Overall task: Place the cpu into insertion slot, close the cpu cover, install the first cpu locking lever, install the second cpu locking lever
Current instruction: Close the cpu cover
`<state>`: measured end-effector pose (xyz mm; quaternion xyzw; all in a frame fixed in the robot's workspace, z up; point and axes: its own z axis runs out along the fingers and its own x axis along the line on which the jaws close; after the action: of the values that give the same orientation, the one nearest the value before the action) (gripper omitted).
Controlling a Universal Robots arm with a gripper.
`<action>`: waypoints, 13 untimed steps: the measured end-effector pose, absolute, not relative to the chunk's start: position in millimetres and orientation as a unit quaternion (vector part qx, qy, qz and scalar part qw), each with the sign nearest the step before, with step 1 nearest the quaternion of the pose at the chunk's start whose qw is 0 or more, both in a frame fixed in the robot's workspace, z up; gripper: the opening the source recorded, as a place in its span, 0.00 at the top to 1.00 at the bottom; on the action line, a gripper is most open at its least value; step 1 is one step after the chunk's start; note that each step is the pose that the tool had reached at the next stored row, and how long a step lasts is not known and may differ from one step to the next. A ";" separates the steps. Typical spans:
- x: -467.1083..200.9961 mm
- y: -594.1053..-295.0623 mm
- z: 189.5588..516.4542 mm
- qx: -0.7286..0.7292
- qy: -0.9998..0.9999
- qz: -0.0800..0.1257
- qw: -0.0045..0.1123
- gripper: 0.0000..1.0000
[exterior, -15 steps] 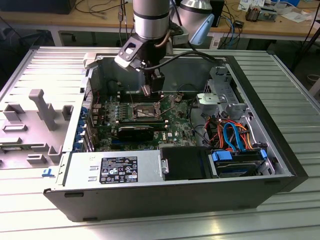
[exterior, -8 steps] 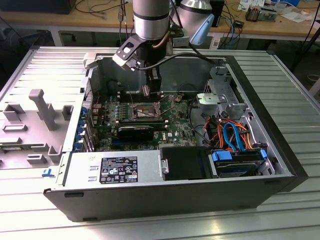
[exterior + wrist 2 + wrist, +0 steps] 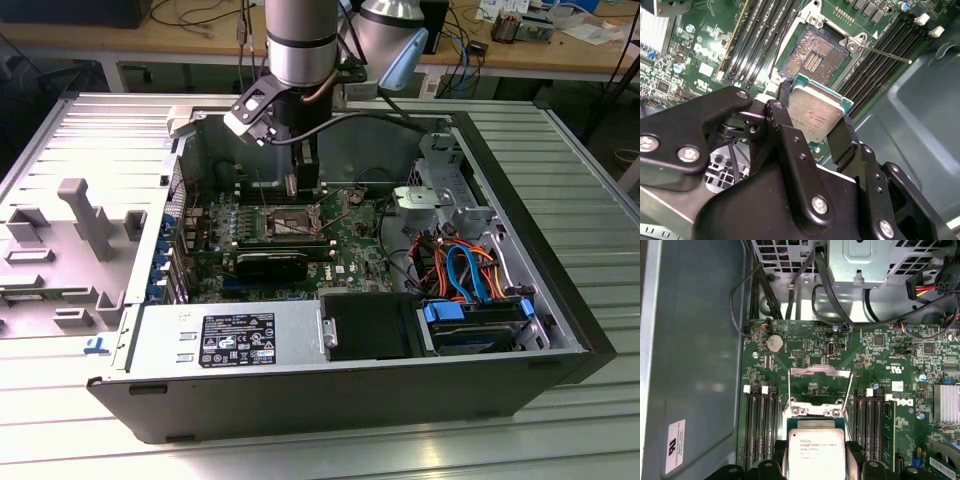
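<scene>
— Above the insertion slot (image 3: 812,55), what has the gripper (image 3: 814,107) got?
— The cpu (image 3: 815,117), pinched by two opposite edges between the black fingers (image 3: 842,137). It isn't seated, and the socket's contacts lie bare.
— Which way does it face?
— Its silver top faces both wrist cameras. It's slightly oblong, so it has a long side.
— Anything hidden?
— In the first wrist view the chip covers the socket, and the picture's border cuts off one of its edges. In the exterior view, inside the open computer case (image 3: 350,400), it's too small to make out.
</scene>
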<state>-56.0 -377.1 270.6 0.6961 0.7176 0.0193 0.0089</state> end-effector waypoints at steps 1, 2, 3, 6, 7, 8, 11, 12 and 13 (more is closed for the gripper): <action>-56.2 -377.1 269.6 0.699 0.715 0.019 0.009 0.45; -56.5 -377.1 267.8 0.704 0.710 0.019 0.009 0.45; -56.6 -377.1 266.7 0.705 0.709 0.019 0.009 0.45; -57.7 -377.1 263.8 0.706 0.708 0.019 0.009 0.45; -58.3 -377.1 262.6 0.706 0.708 0.019 0.009 0.45; -58.7 -377.1 261.4 0.706 0.708 0.019 0.009 0.45; -61.1 -377.1 256.8 0.706 0.708 0.019 0.009 0.45; -61.5 -377.1 255.5 0.705 0.709 0.019 0.009 0.45; -61.7 -377.1 254.2 0.705 0.709 0.019 0.009 0.45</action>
<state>-61.7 -377.1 254.2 0.7053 0.7086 0.0192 0.0092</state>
